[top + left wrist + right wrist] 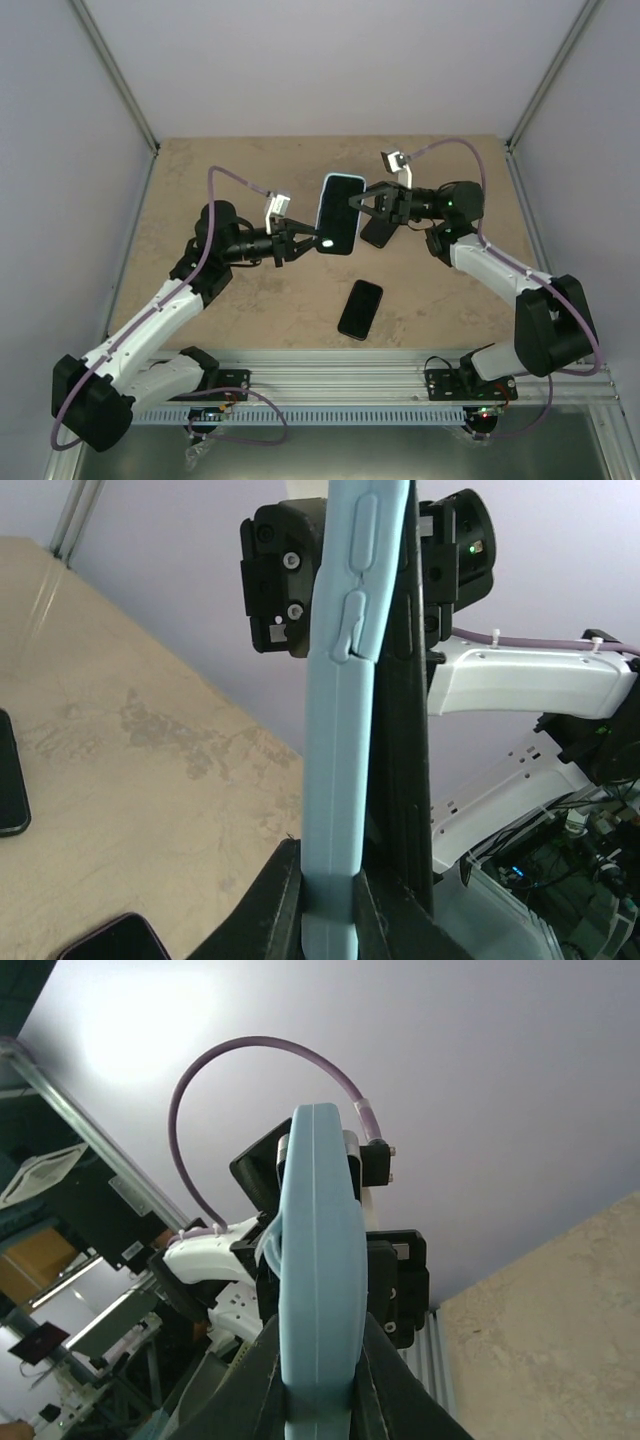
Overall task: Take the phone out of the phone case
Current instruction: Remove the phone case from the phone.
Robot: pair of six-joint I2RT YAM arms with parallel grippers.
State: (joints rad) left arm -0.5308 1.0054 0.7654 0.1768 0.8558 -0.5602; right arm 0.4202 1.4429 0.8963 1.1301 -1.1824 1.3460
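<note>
Pale lavender walls [320, 60] close the beige desk [230, 310] on three sides, with metal posts in the corners and a metal rail [340, 370] along the near edge. No brand or lettering is large enough to read. A green light [452, 200] glows on the right arm.

By count there are two arms, two purple cables, one light-blue phone case [343, 178] and three phones.

One phone [338, 215] sits inside the case, dark screen up, and the pair is held above the middle of the desk. In the left wrist view the case's side [340, 780] shows two moulded button bumps.

The left gripper [318, 240] reaches in from 8 o'clock and is clenched on the case's near corner, its fingers [280, 905] pinching the blue edge. The right gripper [362, 205] comes from 3 o'clock and is clamped on the case's right long edge, with the blue rim [320, 1260] rising between its fingers [255, 1380].

Two loose dark phones lie on the desk. One [360, 309] is at 5 o'clock of the case, well apart. The other [378, 232] is just beside it at 3 o'clock, partly hidden under the right gripper.

Bare desk stretches toward 9 and 12 o'clock.
</note>
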